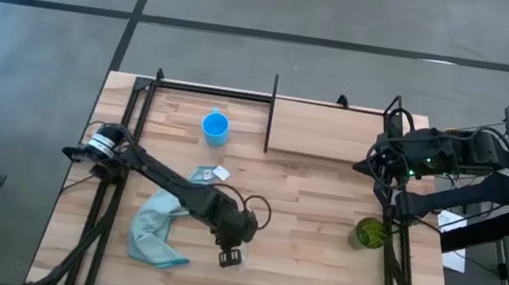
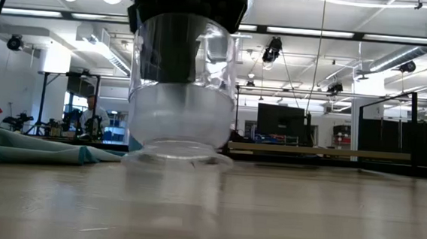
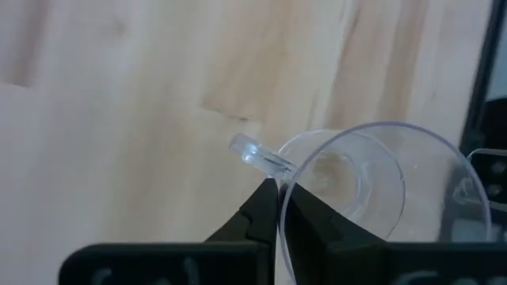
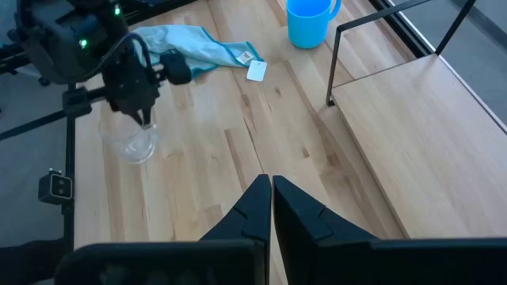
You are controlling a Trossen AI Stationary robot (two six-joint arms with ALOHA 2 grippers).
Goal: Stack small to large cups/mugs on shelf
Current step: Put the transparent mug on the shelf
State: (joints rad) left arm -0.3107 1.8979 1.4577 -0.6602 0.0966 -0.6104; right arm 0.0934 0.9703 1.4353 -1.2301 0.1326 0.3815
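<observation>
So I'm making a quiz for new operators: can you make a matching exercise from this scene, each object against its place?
Things:
1. small clear plastic cup
2. bright blue mug with a handle
3. olive-green cup
4. light blue cloth

Places:
A. under the left arm
B. table's right edge
C. rim pinched by the left gripper
D. left of the pale wooden shelf board

Pairs: 1-C, 2-D, 3-B, 4-A
</observation>
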